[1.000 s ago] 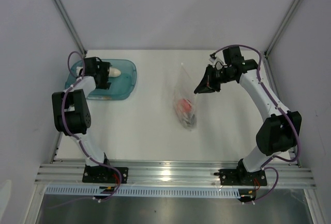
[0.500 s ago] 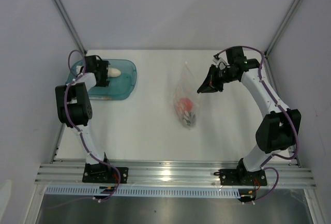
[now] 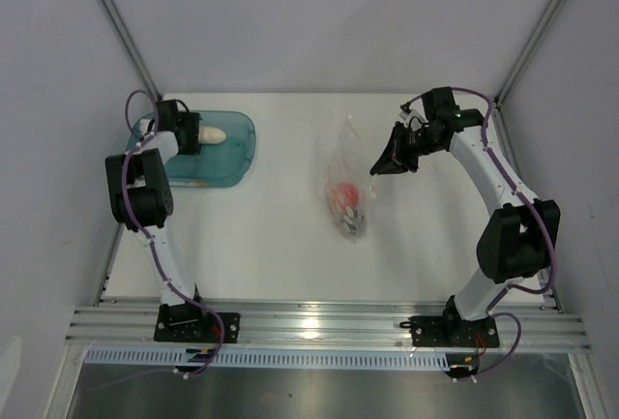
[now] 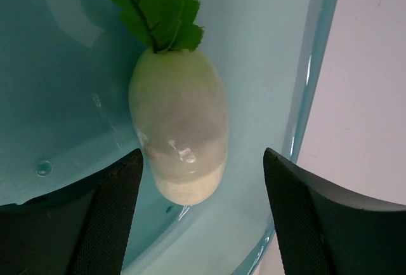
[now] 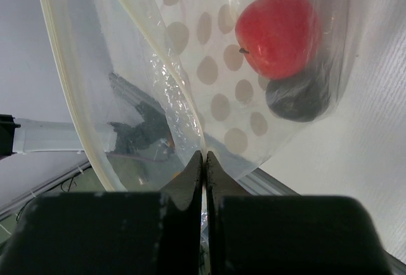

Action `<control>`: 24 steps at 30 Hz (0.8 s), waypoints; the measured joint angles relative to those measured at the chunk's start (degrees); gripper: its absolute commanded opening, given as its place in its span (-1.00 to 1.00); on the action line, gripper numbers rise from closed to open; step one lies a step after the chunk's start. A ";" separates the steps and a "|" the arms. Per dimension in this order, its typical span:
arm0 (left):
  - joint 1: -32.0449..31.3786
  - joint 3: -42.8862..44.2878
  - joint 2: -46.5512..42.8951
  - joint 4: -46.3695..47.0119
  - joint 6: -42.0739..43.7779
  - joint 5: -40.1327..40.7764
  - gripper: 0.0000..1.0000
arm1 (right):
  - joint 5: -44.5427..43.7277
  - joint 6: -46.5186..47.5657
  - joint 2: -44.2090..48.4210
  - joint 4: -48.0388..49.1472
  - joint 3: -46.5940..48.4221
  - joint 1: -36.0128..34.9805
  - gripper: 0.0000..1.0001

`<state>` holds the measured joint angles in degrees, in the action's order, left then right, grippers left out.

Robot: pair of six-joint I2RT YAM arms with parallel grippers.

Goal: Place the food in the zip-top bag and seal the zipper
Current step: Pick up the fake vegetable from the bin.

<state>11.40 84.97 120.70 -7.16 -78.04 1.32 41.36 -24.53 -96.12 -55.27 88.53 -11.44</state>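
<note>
- Top view: the left gripper (image 3: 184,134) hangs over the teal tray (image 3: 232,165) at the table's (image 3: 261,245) far left, just beside the radish (image 3: 213,135) lying in it. Since a second ago its elbow has drawn in toward the tray and the wrist has crept a little farther back.
- Top view: the bag (image 3: 348,182) stands mid-table, with the tomato (image 3: 346,193) and the dark piece (image 3: 354,219) low inside. The right gripper (image 3: 388,164) holds its right edge. That hand has edged slightly outward, and the bag's top has leaned right with it.
- Left wrist: the fingers (image 4: 108,218) are apart, and the radish's (image 4: 181,129) blunt end lies between them on the tray (image 4: 57,84). The right finger is clear of it; the left is very close.
- Right wrist: the right gripper (image 5: 203,164) is pressed together on the bag's (image 5: 184,53) film. The tomato (image 5: 277,33) touches the dark piece (image 5: 298,98) below it, and the zipper (image 5: 62,78) curves down the left.
</note>
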 measured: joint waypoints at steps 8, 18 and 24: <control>0.00 1.03 1.53 -0.70 0.11 -0.02 0.38 | -0.66 -1.20 0.00 0.17 0.00 -0.02 -1.00; 0.02 3.50 4.00 -0.94 0.52 -0.48 -0.23 | -1.60 -2.23 0.00 0.31 0.00 -0.44 -1.00; 0.04 3.69 4.15 -0.90 0.98 -0.61 -0.66 | -1.77 -2.47 0.00 0.35 0.00 -0.72 -1.00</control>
<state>11.44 88.66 124.86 -8.05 -77.06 0.71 39.59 -27.00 -96.12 -54.92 88.53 -12.16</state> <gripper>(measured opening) 0.519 0.008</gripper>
